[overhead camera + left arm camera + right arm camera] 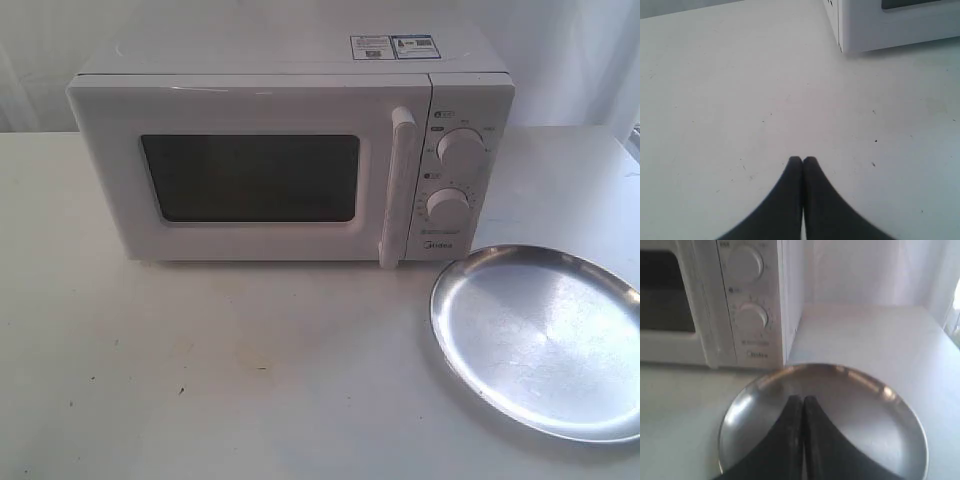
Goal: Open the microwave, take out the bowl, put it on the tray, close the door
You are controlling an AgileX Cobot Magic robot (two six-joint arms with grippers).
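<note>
Here the upright handle [400, 185] is standing centre-right in the exterior frame, seemingly nearer the right gripper [803, 400], which is hovering closed over the tray [865, 410]; the left gripper [802, 161] is closed too.

A: Bright, even light; the whites wash out. Any shadows?
B: A thin one under the microwave [880, 30]. Glare streaks the tray [540, 340]; the right wrist view is soft and hazy throughout.

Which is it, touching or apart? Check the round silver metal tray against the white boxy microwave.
Cannot tell. In the exterior view the rim of the tray overlaps the lower corner of the microwave; neither it nor the right wrist view shows contact or a gap.
</note>
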